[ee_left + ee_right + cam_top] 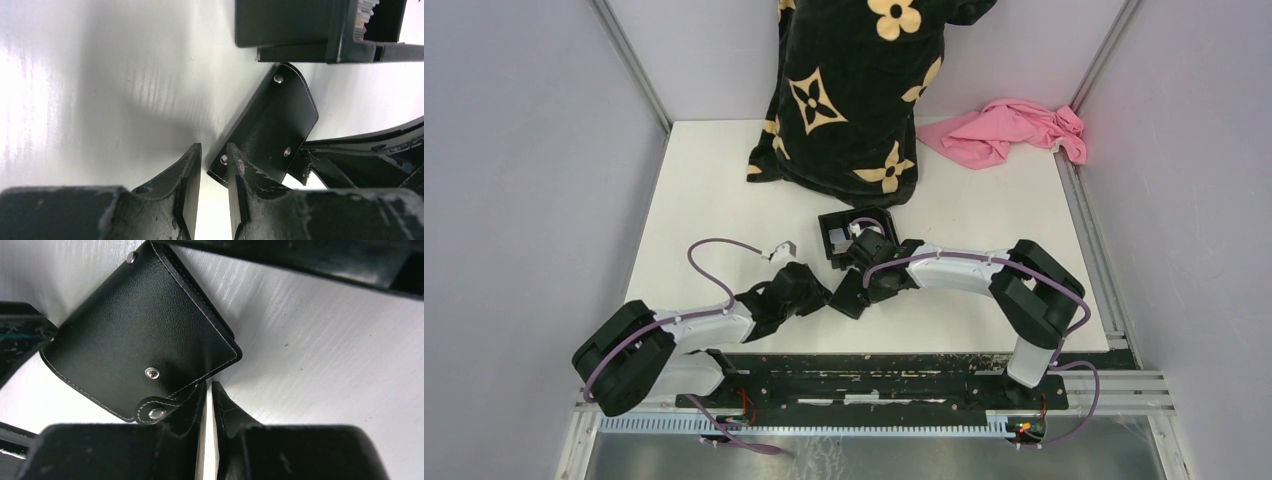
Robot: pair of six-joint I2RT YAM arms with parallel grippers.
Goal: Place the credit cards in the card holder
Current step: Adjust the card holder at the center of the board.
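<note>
The card holder (848, 302) is a closed black stitched case with metal snaps, between both grippers in front of the tray. In the left wrist view the holder (280, 120) looks tilted, and its near corner sits at the narrow gap of my left gripper (214, 150), which is slightly open with table showing between the fingers. In the right wrist view the holder (140, 335) lies just left of my right gripper (209, 385), whose fingers are almost together with nothing between them. Whitish card edges (365, 20) stand in the black tray (290, 25). No blue card shows.
The black shallow tray (848, 232) sits just behind the grippers. A black cloth with cream flower marks (849, 90) hangs at the back centre. A pink cloth (1009, 130) lies at the back right. Grey walls close both sides.
</note>
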